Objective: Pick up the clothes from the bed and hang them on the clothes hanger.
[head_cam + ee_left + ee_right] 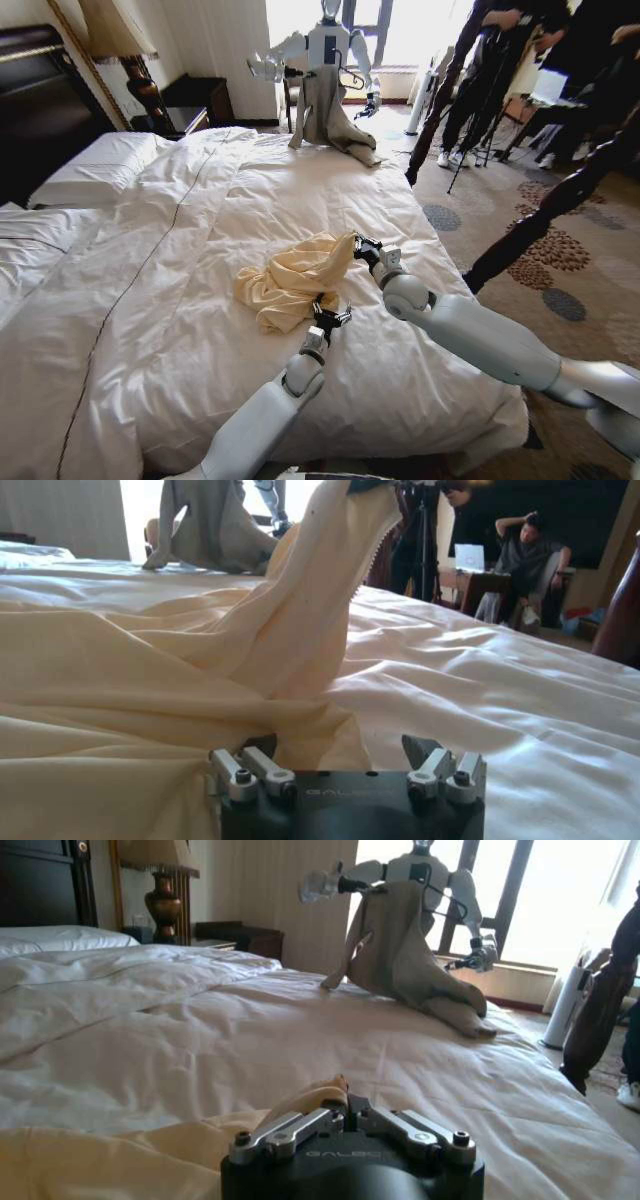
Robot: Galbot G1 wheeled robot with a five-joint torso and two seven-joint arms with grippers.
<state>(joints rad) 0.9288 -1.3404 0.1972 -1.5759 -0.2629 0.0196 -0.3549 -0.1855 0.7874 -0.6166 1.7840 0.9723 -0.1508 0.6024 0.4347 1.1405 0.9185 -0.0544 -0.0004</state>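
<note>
So: top [290, 280] bunched mid-bed [180, 300], both grippers on it.
Right gripper [358, 245] clamped on a lifted edge; left gripper [328, 318] jaws apart at the near hem. Fabric looks thin, limp, light; it'll sag, so I'd grip at shoulders or collar.

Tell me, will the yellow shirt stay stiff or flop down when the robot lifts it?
Probably flop: the clothes lie crumpled on the bed, and where the right gripper pinches an edge, the cloth hangs in soft folds. It looks thin, so likely light.
</note>
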